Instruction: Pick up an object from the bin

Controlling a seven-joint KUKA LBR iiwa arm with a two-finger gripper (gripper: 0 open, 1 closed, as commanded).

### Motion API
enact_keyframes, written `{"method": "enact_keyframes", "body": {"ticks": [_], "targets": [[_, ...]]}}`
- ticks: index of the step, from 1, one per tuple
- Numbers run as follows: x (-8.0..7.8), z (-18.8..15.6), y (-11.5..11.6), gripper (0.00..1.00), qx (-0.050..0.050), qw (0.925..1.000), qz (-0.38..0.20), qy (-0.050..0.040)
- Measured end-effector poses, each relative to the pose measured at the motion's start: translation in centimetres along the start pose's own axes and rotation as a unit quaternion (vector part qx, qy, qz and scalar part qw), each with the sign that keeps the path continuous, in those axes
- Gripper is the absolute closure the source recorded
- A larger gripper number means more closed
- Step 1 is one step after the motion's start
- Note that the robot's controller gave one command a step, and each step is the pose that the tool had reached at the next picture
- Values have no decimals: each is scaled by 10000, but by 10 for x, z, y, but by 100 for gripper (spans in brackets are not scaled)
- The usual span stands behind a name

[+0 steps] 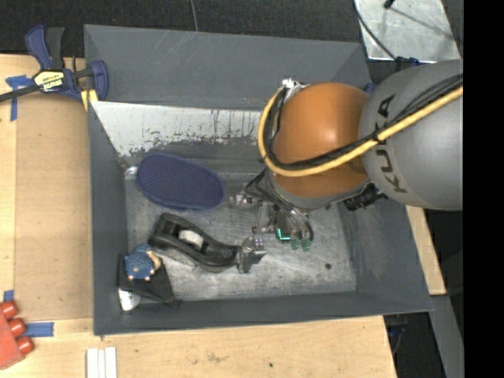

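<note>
1. Writing: we read the black letters "KUKA" point(387, 150), running sideways along the grey casing of the arm point(421, 144). We can read no writing on anything in the bin.
2. Arm pose: the arm enters from the right and bends down into the grey metal bin point(236, 69). Its rounded orange cover point(319, 136) faces the camera. A yellow cable point(370, 136) loops around that cover and runs back along the casing.
3. Gripper: the gripper point(274, 241) hangs below the orange cover, low over the bin floor, right of centre. Its metal parts overlap from this angle, so we cannot tell whether it is open or closed. We see nothing held in it.
4. Nearest thing: a black tape dispenser point(189, 244) with a pale roll lies on the floor, left of the gripper. Its narrow right end lies just beside the gripper's lower left part; whether they touch we cannot tell.
5. Other contents: a blue oval pad point(179, 181) lies near the back wall, above the dispenser. A small blue figure point(142, 264) on a black base sits in the front left corner.
</note>
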State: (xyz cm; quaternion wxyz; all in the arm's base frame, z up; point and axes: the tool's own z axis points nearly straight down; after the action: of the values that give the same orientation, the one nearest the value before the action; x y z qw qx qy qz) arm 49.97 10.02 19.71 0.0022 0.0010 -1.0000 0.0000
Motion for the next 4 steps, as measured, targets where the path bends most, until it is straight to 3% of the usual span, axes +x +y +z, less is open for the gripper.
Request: {"method": "enact_keyframes", "body": {"ticks": [1,2,3,4], "targets": [[1,122,46,0,5,9960,877,-154],[-10,96,58,0,-12,9917,1285,-44],[-11,97,62,0,-12,9739,2270,-39],[-21,121,56,0,6,9488,3154,171]]}}
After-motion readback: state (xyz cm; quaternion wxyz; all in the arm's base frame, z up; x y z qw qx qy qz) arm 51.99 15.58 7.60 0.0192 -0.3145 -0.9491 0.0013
